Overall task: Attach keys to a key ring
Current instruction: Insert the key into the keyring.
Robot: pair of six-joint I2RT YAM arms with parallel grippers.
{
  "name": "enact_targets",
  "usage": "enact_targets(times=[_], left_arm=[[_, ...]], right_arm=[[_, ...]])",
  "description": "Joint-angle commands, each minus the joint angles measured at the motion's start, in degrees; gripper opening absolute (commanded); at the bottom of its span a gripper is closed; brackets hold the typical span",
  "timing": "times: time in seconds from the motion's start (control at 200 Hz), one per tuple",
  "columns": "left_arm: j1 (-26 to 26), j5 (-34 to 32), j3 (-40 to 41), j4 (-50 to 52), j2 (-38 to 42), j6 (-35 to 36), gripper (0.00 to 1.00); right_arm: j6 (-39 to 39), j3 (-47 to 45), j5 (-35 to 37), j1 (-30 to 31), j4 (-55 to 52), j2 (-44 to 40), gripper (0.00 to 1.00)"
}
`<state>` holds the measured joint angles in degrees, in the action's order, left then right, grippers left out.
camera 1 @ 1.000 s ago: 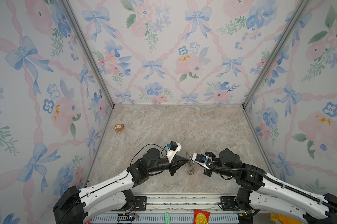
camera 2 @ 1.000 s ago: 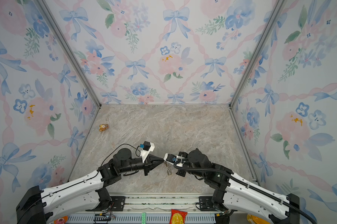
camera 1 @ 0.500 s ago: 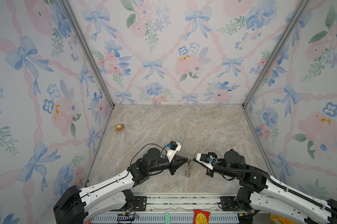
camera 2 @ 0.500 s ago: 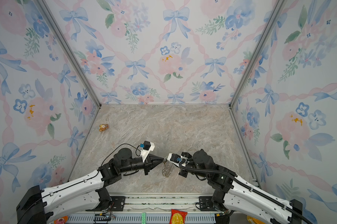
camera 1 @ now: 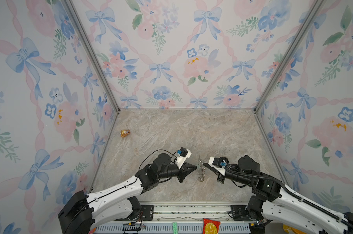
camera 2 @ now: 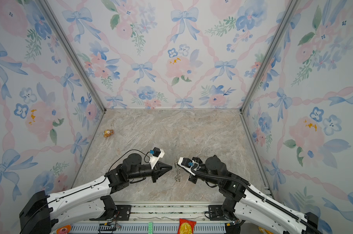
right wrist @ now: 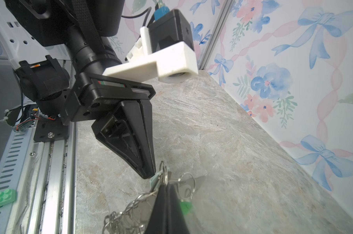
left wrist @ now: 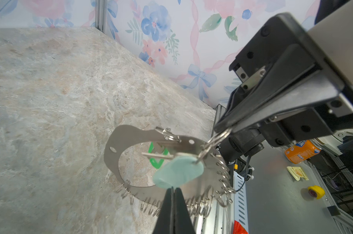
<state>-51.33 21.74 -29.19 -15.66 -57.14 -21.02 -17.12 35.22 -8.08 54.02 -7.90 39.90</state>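
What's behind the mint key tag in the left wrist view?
The flat band of the key ring, with a bright green key showing through the hoop. The mint tag hides the band directly behind it.

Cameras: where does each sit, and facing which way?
Top views: high over the near edge, looking down at the table; left gripper and right gripper show.
Left wrist: along the shut left gripper toward key ring and mint key; right gripper shows.
Right wrist: along the right gripper, shut on the key ring; left gripper shows.
All share the key ring.
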Motion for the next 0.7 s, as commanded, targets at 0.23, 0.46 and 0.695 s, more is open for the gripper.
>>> enact_targets(times=[0.23, 0.46, 0.695], left_arm=[[0.28, -2.99, 1.87, -4.78, 8.94, 1.77, 0.27], [0.07, 1.19, 1.36, -6.48, 8.87, 5.72, 0.30], [-0.10, 5.64, 0.81, -6.65, 6.15, 7.80, 0.32]], right_arm=[[0.16, 0.71, -4.13, -0.58, 1.72, -0.52, 0.00], [-0.19, 0.90, -7.89, -0.58, 1.95, -0.44, 0.00], [-0.39, 1.16, -8.89, -0.58, 1.66, -0.70, 0.00]])
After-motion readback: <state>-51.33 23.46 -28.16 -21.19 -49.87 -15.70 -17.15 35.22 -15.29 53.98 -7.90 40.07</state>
